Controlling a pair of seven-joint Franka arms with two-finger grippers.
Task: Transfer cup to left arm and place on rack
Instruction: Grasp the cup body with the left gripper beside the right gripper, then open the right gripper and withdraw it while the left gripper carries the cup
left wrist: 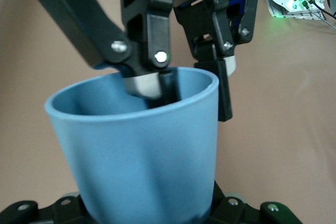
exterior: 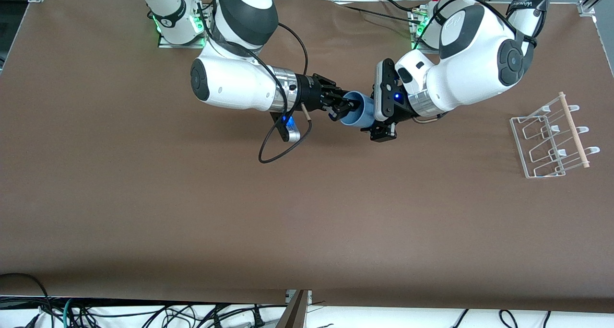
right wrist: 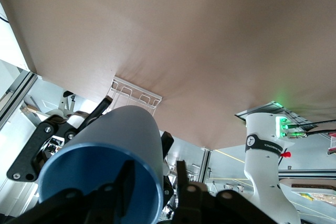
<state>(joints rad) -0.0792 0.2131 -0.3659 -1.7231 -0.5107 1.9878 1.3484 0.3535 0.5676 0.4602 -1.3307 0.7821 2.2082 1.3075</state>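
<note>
Two end effectors are meeting over the brown worktop (exterior: pixel 144 213): the left end effector (exterior: pixel 382 126) is clamping the light, stiff, smooth light-blue plastic cup (exterior: pixel 359 111) at its base, while the right end effector (exterior: pixel 341 108) is straddling the rim, its grip looking slack.

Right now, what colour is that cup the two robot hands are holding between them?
The cup is plain light blue with no pattern, clearest in the left wrist view.
</note>
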